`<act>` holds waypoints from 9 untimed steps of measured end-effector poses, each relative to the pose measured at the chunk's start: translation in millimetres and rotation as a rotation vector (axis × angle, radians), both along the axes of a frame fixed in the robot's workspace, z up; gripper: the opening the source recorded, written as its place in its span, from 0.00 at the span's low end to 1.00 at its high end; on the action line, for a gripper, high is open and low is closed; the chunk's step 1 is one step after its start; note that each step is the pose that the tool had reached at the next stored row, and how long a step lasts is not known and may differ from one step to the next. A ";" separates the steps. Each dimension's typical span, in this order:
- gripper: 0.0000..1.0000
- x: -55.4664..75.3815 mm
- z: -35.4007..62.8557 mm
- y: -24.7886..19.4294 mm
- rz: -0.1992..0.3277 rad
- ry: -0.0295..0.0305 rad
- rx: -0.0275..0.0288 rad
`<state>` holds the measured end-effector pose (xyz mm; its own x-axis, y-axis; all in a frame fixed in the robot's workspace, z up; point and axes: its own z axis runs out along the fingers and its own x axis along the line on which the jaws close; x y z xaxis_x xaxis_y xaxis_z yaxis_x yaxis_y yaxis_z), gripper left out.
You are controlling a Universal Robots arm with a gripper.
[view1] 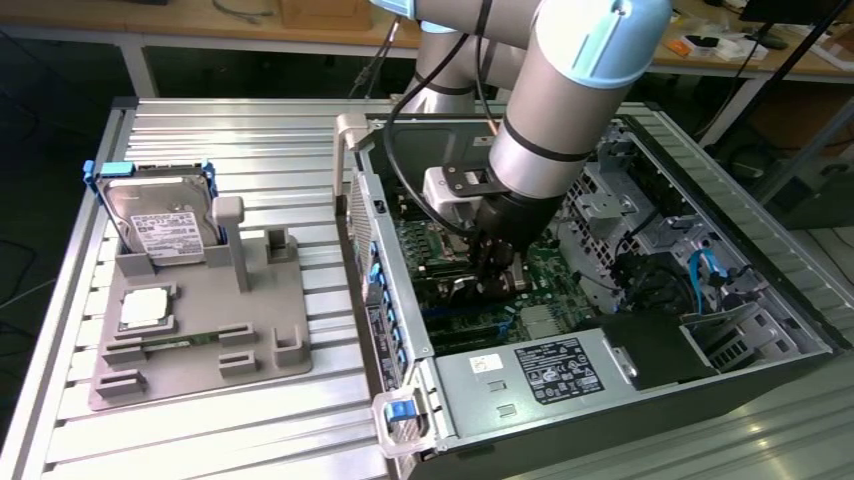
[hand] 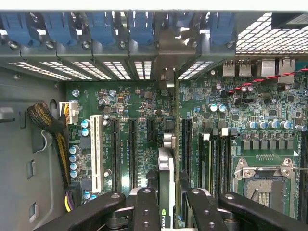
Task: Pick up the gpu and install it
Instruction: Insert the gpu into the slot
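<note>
My gripper [view1: 491,270] reaches down inside the open computer case [view1: 400,330], over the green motherboard [hand: 139,101]. It is shut on the gpu [hand: 165,168], a thin dark card seen edge-on between the two black fingers [hand: 147,207]. In the wrist view the gripper [hand: 166,195] holds the card upright. The card's grey metal end bracket [hand: 166,60] stands against the rear slot openings, under the blue clips. The card runs along a gap between the black expansion slots [hand: 131,149]. Whether it is seated in a slot I cannot tell.
A grey fixture plate [view1: 200,355] lies on the ribbed table at the exterior view's left, holding a hard drive [view1: 160,225] in a blue frame and a small square silver chip [view1: 144,308]. Inside the case are the power supply [view1: 554,370], drive cages [view1: 641,220] and a cable bundle [hand: 45,118].
</note>
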<state>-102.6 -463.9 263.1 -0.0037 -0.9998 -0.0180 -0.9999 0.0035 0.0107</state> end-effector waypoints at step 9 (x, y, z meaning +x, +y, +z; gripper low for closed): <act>0.27 0.0 0.0 1.3 0.000 0.0001 -0.0011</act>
